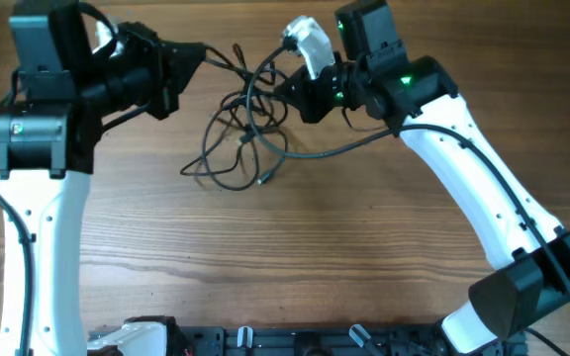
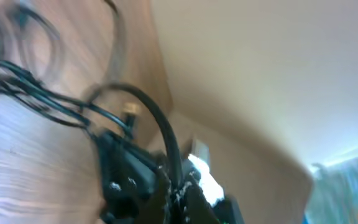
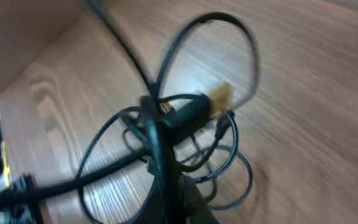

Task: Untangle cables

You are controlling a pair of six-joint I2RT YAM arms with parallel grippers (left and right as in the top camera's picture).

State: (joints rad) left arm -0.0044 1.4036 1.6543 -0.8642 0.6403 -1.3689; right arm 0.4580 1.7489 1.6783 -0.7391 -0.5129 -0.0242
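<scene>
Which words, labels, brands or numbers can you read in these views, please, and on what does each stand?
No text is legible in any view.
The cables, table, left arm and right arm show no print from overhead.
Both wrist views are too blurred to read any marking.

The cables [image 1: 240, 138] are showing thin and black between the two sets of jaws, with one plug [image 3: 221, 94] just ahead of the right jaws glinting gold. The table [image 1: 364, 257] under the jaws is showing warm brown wood with darker streaked grain. Behind the jaws both arms [image 1: 43, 227] are showing white shells and black joints, a green light [image 1: 404, 81] glowing on the right one.
</scene>
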